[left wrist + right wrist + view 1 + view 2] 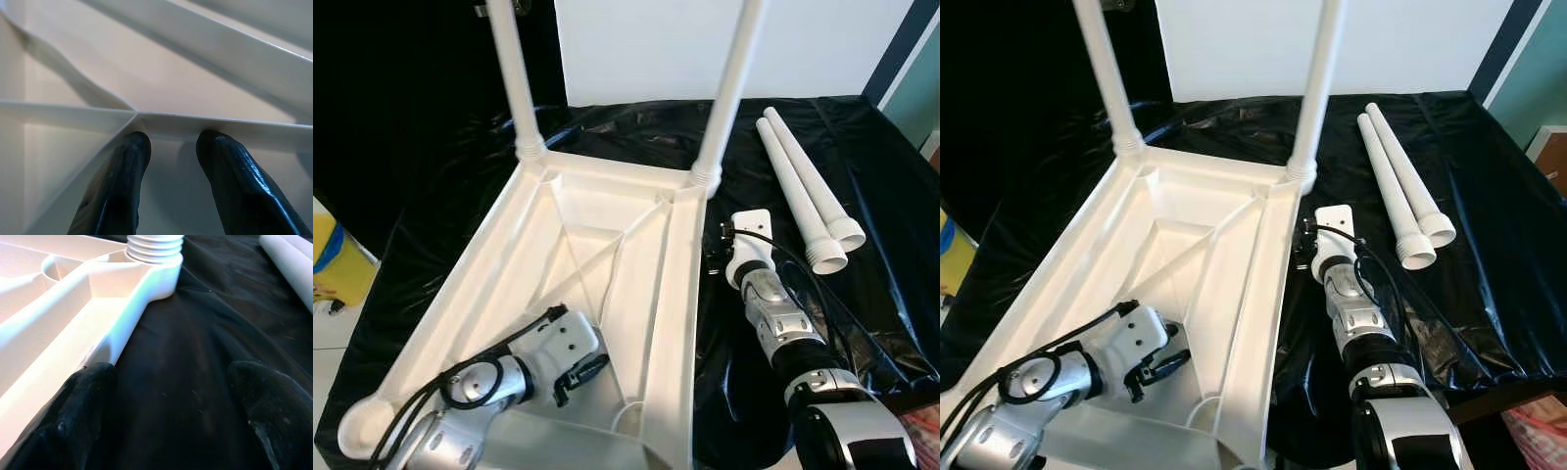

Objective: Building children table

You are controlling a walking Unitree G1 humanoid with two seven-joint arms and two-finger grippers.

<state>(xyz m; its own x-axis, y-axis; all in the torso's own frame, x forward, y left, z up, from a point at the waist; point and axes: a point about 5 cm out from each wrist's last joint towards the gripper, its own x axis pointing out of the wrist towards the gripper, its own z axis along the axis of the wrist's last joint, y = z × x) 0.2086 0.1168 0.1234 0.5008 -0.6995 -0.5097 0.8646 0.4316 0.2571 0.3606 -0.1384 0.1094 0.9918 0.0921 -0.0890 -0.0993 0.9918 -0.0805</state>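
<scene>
White plastic table top lies upside down on the worktop, which is covered in black plastic sheet; hollow ribbed underside faces up like a shallow tray. Two white legs are screwed upright into the far corner sockets: far-left leg, far-right leg. Near-left corner socket holds no leg. Two loose legs lie side by side on the sheet, touching, well right of the top, threaded ends toward the robot. Left tool is down inside the underside cavity, fingers apart, tips right at a rib junction, gripping nothing. Right tool sits on the black sheet just outside the top's right edge rail, short of the far-right socket; fingers spread wide, one finger right against the rail, the other over bare sheet, nothing between them. A yellow object sits at the left edge, off the worktop.
</scene>
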